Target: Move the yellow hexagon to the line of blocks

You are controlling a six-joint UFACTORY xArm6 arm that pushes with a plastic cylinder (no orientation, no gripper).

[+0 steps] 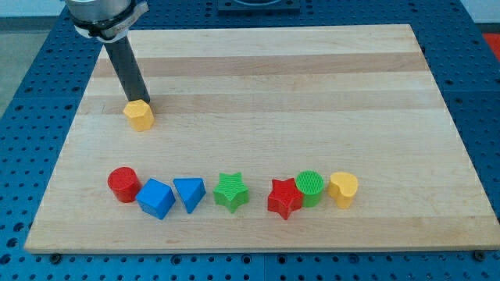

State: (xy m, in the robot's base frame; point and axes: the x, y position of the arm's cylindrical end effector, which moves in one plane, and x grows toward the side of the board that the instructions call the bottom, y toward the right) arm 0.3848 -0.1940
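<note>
Where my tip (pixel 143 102) touches down (no claw fitted, nothing held), yellow hexagon (pixel 139 115) just below

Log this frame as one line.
tip: touching yellow hexagon, top side | hexagon: upper left, apart from line | line: red cylinder to yellow heart | move: pending

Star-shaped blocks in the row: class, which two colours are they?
One green star, one red star; the camera view shows both clearly.

Robotics lab bench: blue perforated mounting plate (pixel 31 62) w/ grid of holes under a wooden board (pixel 312 70); robot arm (pixel 101 16) overhead.
</note>
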